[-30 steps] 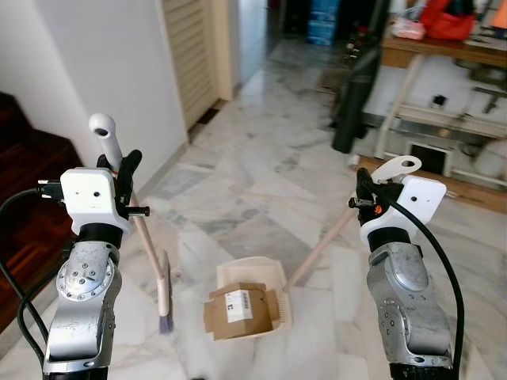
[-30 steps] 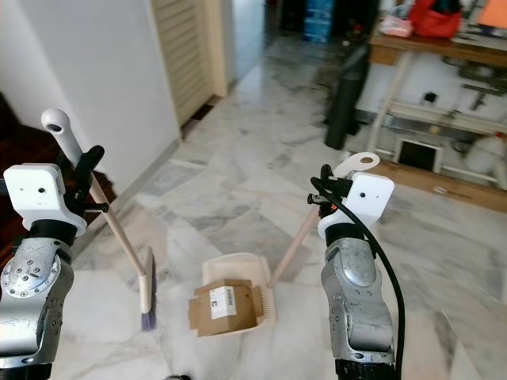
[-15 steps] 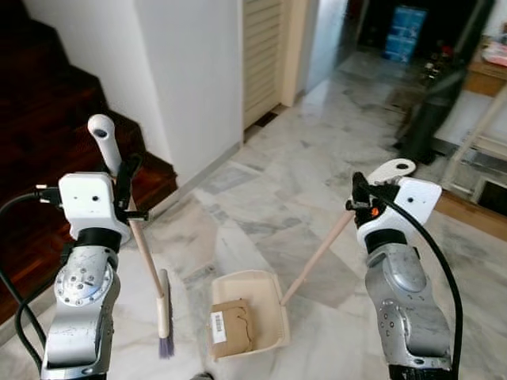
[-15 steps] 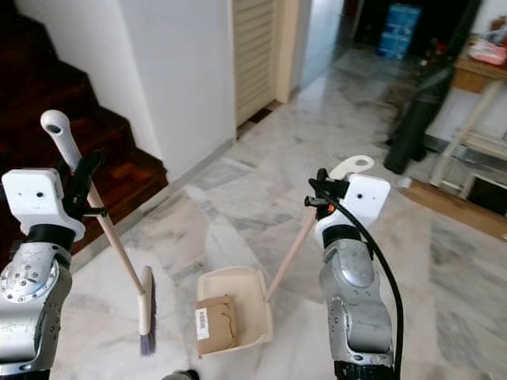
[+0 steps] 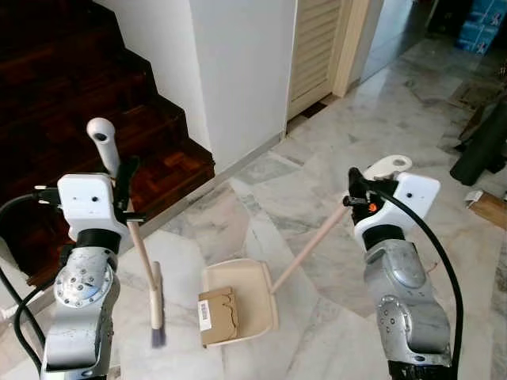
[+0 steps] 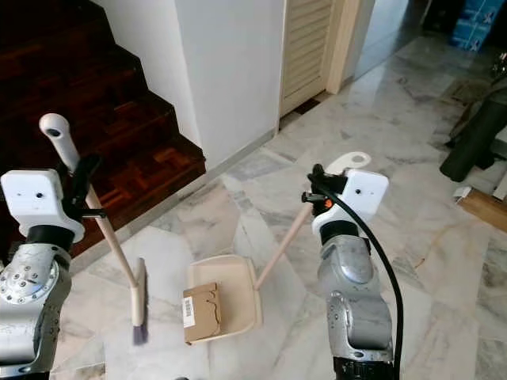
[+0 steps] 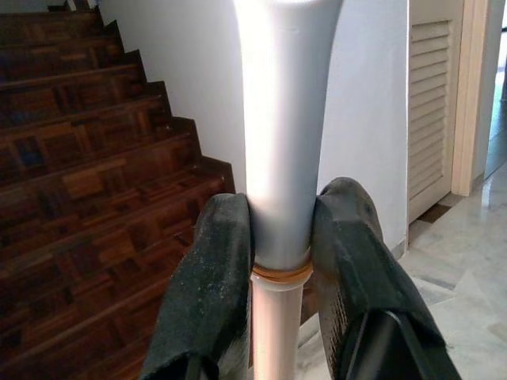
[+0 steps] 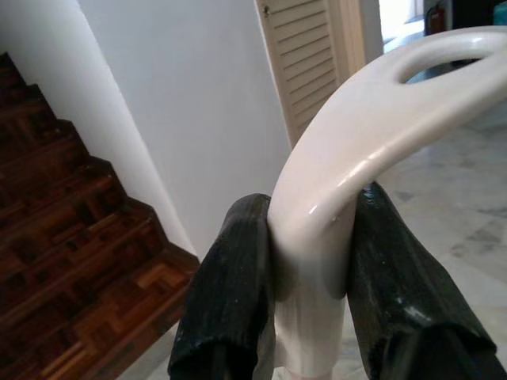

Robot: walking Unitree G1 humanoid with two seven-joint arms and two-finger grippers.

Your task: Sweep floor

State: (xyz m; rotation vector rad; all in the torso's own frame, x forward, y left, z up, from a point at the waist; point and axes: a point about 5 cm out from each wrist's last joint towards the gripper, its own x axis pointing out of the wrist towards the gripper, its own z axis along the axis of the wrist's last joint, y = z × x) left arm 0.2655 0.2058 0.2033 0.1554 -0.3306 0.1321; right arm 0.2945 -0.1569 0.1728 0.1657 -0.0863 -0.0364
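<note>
Home interior, hallway at a stair foot: dark parquet staircase [image 5: 95,103] at 10 o'clock, white wall [image 5: 238,71] at 12 o'clock, cream louvred door [image 5: 317,47] at 1 o'clock, polished grey-veined marble floor [image 5: 333,166] throughout, blue boxes [image 5: 482,24] at 2 o'clock.

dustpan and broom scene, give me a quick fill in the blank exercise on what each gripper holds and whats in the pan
1. The left gripper is shut on the handle of the ____.
2. The right gripper is shut on the handle of the ____.
3. In the dustpan lies a piece of brown ____ with a white label.
4. Beyond the left arm, dark wooden ____ climb beside the white wall.

Missing words: broom; dustpan; cardboard; stairs
</note>
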